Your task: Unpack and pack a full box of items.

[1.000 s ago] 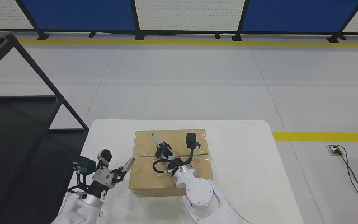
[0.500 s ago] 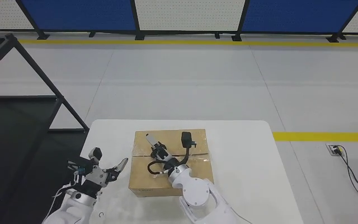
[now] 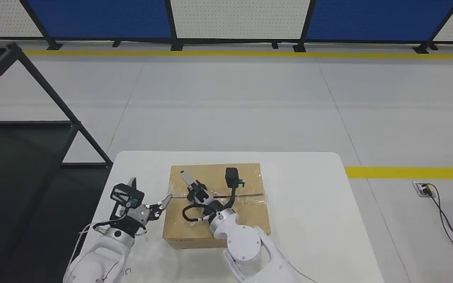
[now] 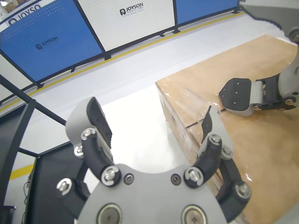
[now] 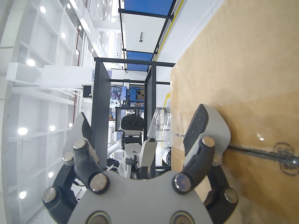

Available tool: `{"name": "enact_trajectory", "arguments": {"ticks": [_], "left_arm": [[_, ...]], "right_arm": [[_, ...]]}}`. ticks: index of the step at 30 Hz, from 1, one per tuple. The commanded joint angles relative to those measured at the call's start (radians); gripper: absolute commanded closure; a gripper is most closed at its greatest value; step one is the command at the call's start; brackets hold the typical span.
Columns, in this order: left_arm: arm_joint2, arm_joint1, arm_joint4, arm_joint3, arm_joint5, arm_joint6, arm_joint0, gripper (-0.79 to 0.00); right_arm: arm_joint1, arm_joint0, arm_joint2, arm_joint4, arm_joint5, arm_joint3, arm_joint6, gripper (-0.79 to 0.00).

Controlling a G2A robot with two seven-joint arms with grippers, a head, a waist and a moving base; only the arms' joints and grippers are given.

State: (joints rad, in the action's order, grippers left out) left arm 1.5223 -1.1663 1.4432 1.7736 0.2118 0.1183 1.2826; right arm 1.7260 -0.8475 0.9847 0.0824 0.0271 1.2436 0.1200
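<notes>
The box sits on the table, left gripper beside its left edge, right gripper above it.

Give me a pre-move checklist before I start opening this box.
1. Left gripper fingers open, empty: ok.
2. Right gripper fingers open, empty: ok.
3. Left gripper beside the end of the brown cardboard box, at its centre seam: ok.
4. Right gripper over the box top, along the seam: ok.
5. Box opened: not ok, seam closed.
6. Box contents: cannot tell.
</notes>
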Motion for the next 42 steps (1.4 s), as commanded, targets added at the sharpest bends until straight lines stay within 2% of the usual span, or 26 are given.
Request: {"name": "enact_trajectory", "arguments": {"ticks": [1, 10, 20, 37, 42], "left_arm": [[-0.007, -0.001, 0.01, 0.001, -0.012, 0.007, -0.003, -0.785], [-0.017, -0.008, -0.005, 0.0, -0.082, 0.04, -0.021, -0.785], [0.005, -0.01, -0.043, -0.038, -0.111, 0.069, -0.03, -0.785], [0.055, -0.015, -0.132, -0.087, -0.165, 0.045, -0.004, -0.785], [0.076, -0.017, -0.191, -0.1, -0.157, 0.03, 0.015, -0.785]], "right_arm": [[0.001, 0.0, -0.001, 0.0, 0.0, 0.0, 0.002, -0.785], [0.005, 0.001, -0.003, 0.008, 0.0, -0.005, 0.003, -0.785], [0.007, -0.01, 0.0, 0.019, -0.002, 0.002, 0.003, -0.785], [0.012, -0.022, 0.001, 0.031, 0.002, 0.012, 0.0, -0.785], [0.012, -0.023, 0.003, 0.036, 0.004, 0.014, 0.001, -0.785]]}}
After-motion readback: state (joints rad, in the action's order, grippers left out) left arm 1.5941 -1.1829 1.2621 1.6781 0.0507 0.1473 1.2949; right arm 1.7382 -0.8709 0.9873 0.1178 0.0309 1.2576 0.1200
